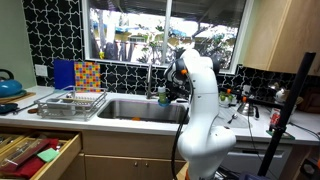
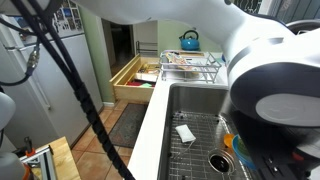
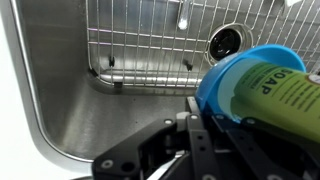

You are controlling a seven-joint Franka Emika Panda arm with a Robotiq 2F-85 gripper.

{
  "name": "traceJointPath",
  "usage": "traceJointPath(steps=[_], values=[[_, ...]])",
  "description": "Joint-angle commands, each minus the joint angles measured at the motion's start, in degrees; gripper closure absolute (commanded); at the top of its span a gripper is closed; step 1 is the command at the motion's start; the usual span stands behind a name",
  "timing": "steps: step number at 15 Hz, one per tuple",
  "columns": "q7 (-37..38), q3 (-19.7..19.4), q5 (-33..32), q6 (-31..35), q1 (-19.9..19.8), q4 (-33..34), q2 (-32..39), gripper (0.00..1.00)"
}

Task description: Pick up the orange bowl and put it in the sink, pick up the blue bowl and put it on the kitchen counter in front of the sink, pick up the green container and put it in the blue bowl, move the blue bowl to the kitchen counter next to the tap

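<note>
In the wrist view the blue bowl (image 3: 228, 72) hangs over the steel sink (image 3: 60, 95), tilted, with the green container (image 3: 278, 92) lying in it, its label reading SOAP. My gripper (image 3: 197, 112) comes in from the bottom and is shut on the bowl's near rim. In an exterior view the white arm bends over the sink (image 1: 135, 108) with the gripper (image 1: 176, 86) close to the tap (image 1: 151, 78). A sliver of the orange bowl (image 2: 228, 143) shows inside the sink (image 2: 195, 120), beside the arm. The pale kitchen counter (image 2: 150, 120) runs along the sink's edge.
A wire grid (image 3: 140, 40) lines the sink bottom around the drain (image 3: 225, 40). A small white object (image 2: 185, 132) lies in the basin. A dish rack (image 1: 70, 102), a blue kettle (image 1: 8, 86) and an open drawer (image 1: 35, 150) are off to the side.
</note>
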Motion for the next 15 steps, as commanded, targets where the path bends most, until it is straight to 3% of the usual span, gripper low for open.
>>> traceJointPath(steps=[1,5,6,10,15], values=[[10.5,1.0,1.2,0.2,-2.2,5.7,4.8,0.99],[22.6,1.4,2.4,2.5,-2.5,9.7,8.5,0.99],[18.5,1.9,0.1,1.4,-2.6,7.1,6.1,0.96],[23.5,2.0,1.1,4.1,-2.3,8.8,8.1,0.99],[36.4,1.4,1.8,6.5,-1.4,11.0,10.3,0.99]])
